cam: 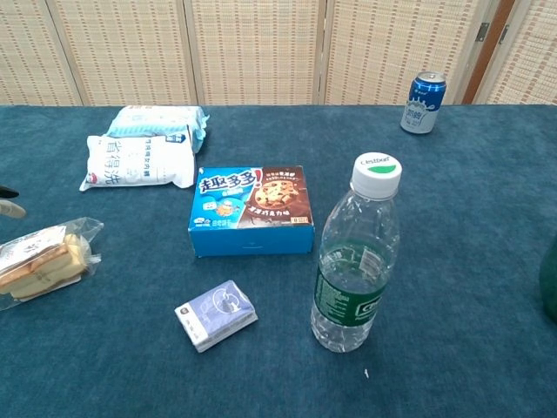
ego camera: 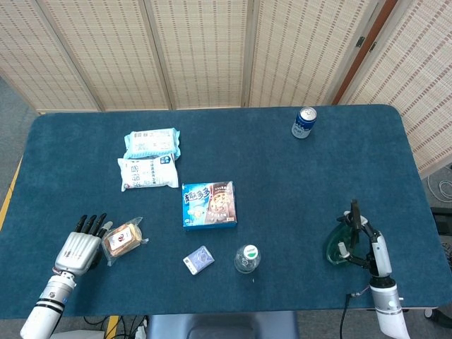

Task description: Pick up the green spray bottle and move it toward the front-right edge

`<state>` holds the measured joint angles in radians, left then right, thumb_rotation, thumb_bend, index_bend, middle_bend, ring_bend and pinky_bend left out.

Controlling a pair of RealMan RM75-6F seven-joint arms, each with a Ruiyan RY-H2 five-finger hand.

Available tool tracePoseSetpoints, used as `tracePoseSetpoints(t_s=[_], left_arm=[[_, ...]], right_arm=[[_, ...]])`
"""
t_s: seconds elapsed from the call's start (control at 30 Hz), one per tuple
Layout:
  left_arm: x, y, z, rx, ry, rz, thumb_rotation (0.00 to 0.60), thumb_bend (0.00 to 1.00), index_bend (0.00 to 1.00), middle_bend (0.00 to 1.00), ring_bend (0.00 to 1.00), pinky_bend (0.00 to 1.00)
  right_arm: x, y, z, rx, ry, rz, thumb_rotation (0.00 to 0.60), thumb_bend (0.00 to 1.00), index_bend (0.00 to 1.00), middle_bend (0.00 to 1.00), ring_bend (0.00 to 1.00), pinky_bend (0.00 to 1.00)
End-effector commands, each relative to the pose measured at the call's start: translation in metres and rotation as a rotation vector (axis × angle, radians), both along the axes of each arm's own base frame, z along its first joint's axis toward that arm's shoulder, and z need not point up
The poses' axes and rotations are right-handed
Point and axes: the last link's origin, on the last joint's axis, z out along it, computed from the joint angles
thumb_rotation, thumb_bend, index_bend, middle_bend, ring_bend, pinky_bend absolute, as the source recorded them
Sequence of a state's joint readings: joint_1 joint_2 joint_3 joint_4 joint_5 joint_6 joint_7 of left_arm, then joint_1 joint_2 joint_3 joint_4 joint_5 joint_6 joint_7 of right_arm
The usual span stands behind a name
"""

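At the lower left of the head view we see our left hand lying on the desk, fingers spread and holding nothing, just beside a wrapped snack; it is far from the job. Moving right along the lower part of the frame come a small card pack and a clear water bottle, both well apart from what we are after. At the lower right sits the green spray bottle, with our right hand against its right side, so this is plainly the nearer hand. The fingers seem to wrap the bottle, and we judge it held, though the hand is small in the frame and the grip is not crisp. The bottle lies immediately left of the hand. Which way its long axis runs we cannot tell. It looks dark translucent green, a rounded body with a dark nozzle part above. In the chest view only a green sliver shows at the right edge
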<state>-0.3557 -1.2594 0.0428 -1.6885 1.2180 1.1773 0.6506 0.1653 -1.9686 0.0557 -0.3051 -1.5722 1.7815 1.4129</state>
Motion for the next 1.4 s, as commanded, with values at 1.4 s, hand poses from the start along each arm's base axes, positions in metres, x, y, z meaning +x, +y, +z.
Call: tracePoseSetpoints(t_s=[1.4], left_arm=[[0.010, -0.012, -0.007, 0.004, 0.010, -0.019, 0.600, 0.44, 0.09, 0.00, 0.00, 0.00]], right_arm=[[-0.010, 0.036, 0.002, 0.004, -0.012, -0.012, 0.600, 0.32, 0.37, 0.49, 0.33, 0.41]])
